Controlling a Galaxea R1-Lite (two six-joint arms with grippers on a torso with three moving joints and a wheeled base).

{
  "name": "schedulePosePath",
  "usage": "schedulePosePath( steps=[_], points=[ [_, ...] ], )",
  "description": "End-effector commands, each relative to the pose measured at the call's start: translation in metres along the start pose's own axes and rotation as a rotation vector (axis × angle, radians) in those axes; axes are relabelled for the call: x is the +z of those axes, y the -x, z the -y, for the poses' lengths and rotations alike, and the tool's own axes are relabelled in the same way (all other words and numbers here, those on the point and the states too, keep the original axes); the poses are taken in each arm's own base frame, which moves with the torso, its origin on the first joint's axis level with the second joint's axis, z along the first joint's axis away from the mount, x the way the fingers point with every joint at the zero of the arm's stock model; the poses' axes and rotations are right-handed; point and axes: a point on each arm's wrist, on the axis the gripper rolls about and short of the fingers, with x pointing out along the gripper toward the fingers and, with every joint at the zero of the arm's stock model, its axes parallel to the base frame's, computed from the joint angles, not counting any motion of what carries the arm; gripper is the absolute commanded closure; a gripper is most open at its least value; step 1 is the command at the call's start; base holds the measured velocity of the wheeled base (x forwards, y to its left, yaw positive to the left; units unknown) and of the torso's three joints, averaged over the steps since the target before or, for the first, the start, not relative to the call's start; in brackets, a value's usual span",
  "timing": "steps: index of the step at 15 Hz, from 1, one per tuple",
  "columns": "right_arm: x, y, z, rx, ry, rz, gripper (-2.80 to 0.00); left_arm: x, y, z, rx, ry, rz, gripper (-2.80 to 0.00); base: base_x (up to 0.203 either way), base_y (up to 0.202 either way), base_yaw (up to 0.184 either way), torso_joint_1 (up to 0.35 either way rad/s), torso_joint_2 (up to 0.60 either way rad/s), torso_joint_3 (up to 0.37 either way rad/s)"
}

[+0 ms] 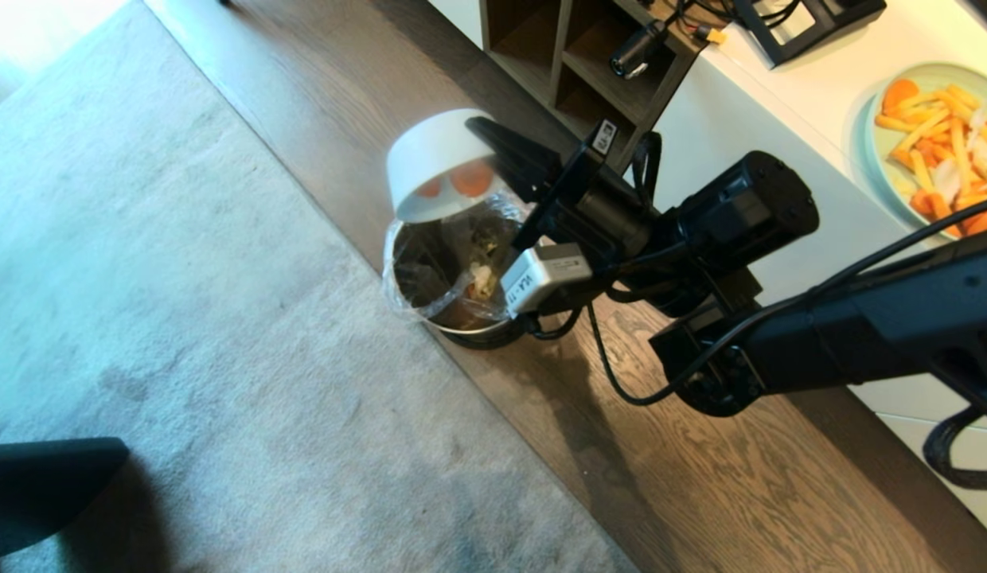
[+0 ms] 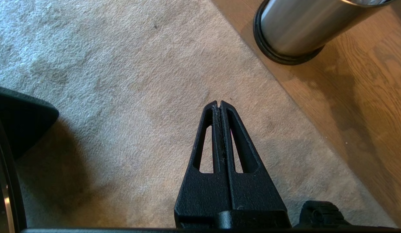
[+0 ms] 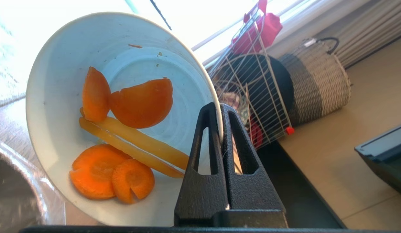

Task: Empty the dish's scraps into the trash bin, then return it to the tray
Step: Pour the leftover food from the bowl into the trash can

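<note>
You've got the rug (image 1: 183, 318) on the left, wood floor (image 1: 621, 477) to its right. Left gripper (image 2: 221, 103) hangs parked over the rug, fingers pressed together, holding nothing. Bin (image 1: 454, 274) stands on the floor right at the rug edge, clear liner (image 1: 402, 278) folded over its rim, some food already inside. Dish (image 1: 438, 163) is tipped steeply, mouth facing down over the bin opening. Scraps (image 3: 129, 129) are in the dish: carrot slices and yellow strips clinging to the inner wall in the right wrist view. Right gripper (image 1: 493, 143) reaches in from the right, fingers clamped on the dish rim, one inside and one outside. Far right, green plate (image 1: 939, 143) with a food heap sits on the white table (image 1: 820, 95). Tray isn't visible
</note>
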Motion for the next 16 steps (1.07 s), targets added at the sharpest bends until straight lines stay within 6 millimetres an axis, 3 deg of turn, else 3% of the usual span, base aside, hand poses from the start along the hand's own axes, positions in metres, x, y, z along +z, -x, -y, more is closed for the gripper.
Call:
schedulePosePath(
  steps=[1, 3, 9, 16],
  points=[
    [0.003, -0.004, 0.011, -0.06, 0.038, 0.017, 0.0, 0.0, 0.0, 0.0, 0.0, 0.001, 0.001, 0.0, 0.0, 0.0, 0.0, 0.0, 0.0, 0.0],
    [0.006, -0.007, 0.006, -0.062, 0.036, 0.038, 0.0, 0.0, 0.0, 0.0, 0.0, 0.0, 0.001, 0.0, 0.0, 0.0, 0.0, 0.0, 0.0, 0.0],
    [0.012, -0.013, 0.022, -0.1, 0.045, 0.056, 0.0, 0.0, 0.0, 0.0, 0.0, 0.001, 0.001, 0.0, 0.0, 0.0, 0.0, 0.0, 0.0, 0.0],
    [0.015, -0.009, 0.014, -0.07, 0.039, 0.073, 0.0, 0.0, 0.0, 0.0, 0.0, 0.001, 0.001, 0.0, 0.0, 0.0, 0.0, 0.0, 0.0, 0.0]
  ],
)
